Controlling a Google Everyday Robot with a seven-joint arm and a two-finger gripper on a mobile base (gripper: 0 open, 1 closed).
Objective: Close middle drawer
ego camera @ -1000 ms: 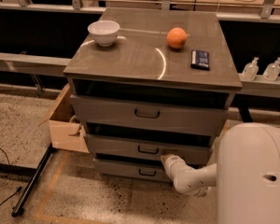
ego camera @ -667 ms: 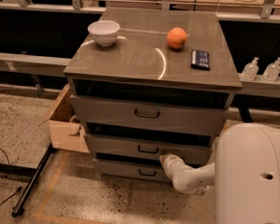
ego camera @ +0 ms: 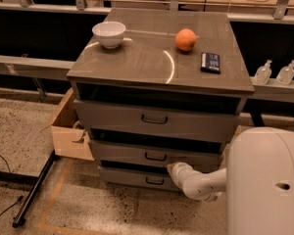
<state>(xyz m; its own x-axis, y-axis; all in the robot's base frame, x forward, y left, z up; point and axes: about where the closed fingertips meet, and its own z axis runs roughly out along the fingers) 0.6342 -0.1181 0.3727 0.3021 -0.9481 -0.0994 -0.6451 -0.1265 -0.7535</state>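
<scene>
The grey cabinet (ego camera: 161, 62) has three drawers. The middle drawer (ego camera: 137, 154) is a wide shallow grey front with a small dark handle (ego camera: 156, 156) at centre; it stands slightly out, with a dark gap above it. My gripper (ego camera: 172, 169) is at the end of the white arm, low and just right of the middle drawer's handle, close against the drawer's lower edge. The upper drawer (ego camera: 154, 119) sits above and the lowest drawer (ego camera: 137, 178) below.
On the cabinet top are a white bowl (ego camera: 109, 34), an orange (ego camera: 185, 39) and a dark flat packet (ego camera: 210, 62). An open cardboard box (ego camera: 68, 126) stands at the cabinet's left. A black bar (ego camera: 34, 190) lies on the floor. Two bottles (ego camera: 274, 72) stand at right.
The gripper has hardly moved at the middle drawer's front. The drawers look the same.
</scene>
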